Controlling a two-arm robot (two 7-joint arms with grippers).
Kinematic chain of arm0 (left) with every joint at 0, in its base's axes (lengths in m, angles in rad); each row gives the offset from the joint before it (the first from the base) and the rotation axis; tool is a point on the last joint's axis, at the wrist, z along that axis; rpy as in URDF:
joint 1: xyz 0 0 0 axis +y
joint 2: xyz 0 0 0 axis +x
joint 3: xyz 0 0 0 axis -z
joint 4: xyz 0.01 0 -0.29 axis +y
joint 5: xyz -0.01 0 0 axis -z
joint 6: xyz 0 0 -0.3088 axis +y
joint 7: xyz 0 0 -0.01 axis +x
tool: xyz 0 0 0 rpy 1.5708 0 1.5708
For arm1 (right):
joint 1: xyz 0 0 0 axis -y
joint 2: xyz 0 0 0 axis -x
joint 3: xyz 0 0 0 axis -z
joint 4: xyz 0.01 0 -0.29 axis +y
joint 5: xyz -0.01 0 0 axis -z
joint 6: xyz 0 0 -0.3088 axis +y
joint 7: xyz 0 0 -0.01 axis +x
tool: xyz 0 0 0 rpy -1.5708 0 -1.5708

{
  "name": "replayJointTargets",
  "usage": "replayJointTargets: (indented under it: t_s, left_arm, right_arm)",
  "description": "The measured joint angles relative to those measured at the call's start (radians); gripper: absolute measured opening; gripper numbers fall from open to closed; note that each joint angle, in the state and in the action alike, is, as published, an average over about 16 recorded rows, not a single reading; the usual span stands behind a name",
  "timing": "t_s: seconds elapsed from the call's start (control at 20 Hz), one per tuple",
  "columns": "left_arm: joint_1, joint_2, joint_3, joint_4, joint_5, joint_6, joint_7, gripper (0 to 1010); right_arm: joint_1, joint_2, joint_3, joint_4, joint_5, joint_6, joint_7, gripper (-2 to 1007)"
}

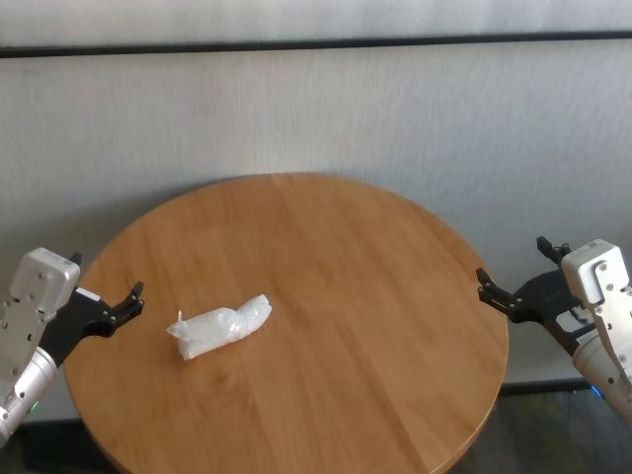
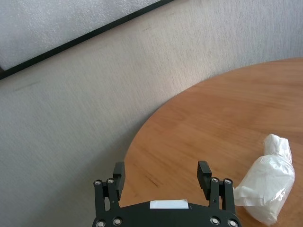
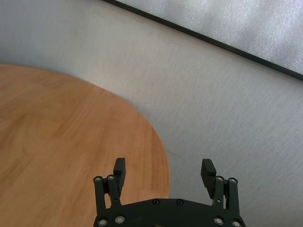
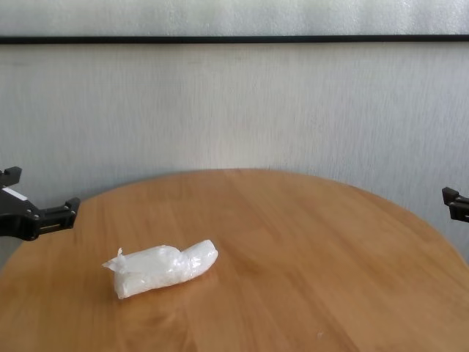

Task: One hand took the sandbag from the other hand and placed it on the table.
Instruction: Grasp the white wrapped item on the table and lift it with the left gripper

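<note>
The sandbag (image 1: 219,327), a white pouch in clear crinkly plastic, lies free on the left part of the round wooden table (image 1: 355,286). It also shows in the chest view (image 4: 163,268) and the left wrist view (image 2: 265,184). My left gripper (image 1: 109,281), with the green ring light, is open and empty at the table's left edge, a short way left of the sandbag; its fingers (image 2: 204,172) hold nothing. My right gripper (image 1: 512,262), with the blue ring light, is open and empty just off the table's right edge (image 3: 161,151).
A pale grey wall with a dark horizontal strip (image 1: 316,44) runs behind the table. Nothing else stands on the table top (image 4: 308,249).
</note>
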State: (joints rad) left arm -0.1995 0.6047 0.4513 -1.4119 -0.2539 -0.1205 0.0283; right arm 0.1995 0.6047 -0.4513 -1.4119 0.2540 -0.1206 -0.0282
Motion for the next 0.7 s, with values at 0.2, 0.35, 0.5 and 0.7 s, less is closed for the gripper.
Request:
replayJointTargets:
  t_s: [0.2, 0.35, 0.5, 0.7]
  left_arm:
    - [0.0, 0.0, 0.0, 0.0, 0.0, 0.0, 0.0, 1000]
    - [0.0, 0.0, 0.0, 0.0, 0.0, 0.0, 0.0, 1000]
    - [0.0, 0.0, 0.0, 0.0, 0.0, 0.0, 0.0, 1000]
    - [0.0, 0.0, 0.0, 0.0, 0.0, 0.0, 0.0, 1000]
  right_arm:
    - [0.0, 0.0, 0.0, 0.0, 0.0, 0.0, 0.0, 1005]
    - [0.0, 0.0, 0.0, 0.0, 0.0, 0.0, 0.0, 1005]
    - [0.0, 0.0, 0.0, 0.0, 0.0, 0.0, 0.0, 1005]
    - [0.0, 0.0, 0.0, 0.0, 0.0, 0.0, 0.0, 1005]
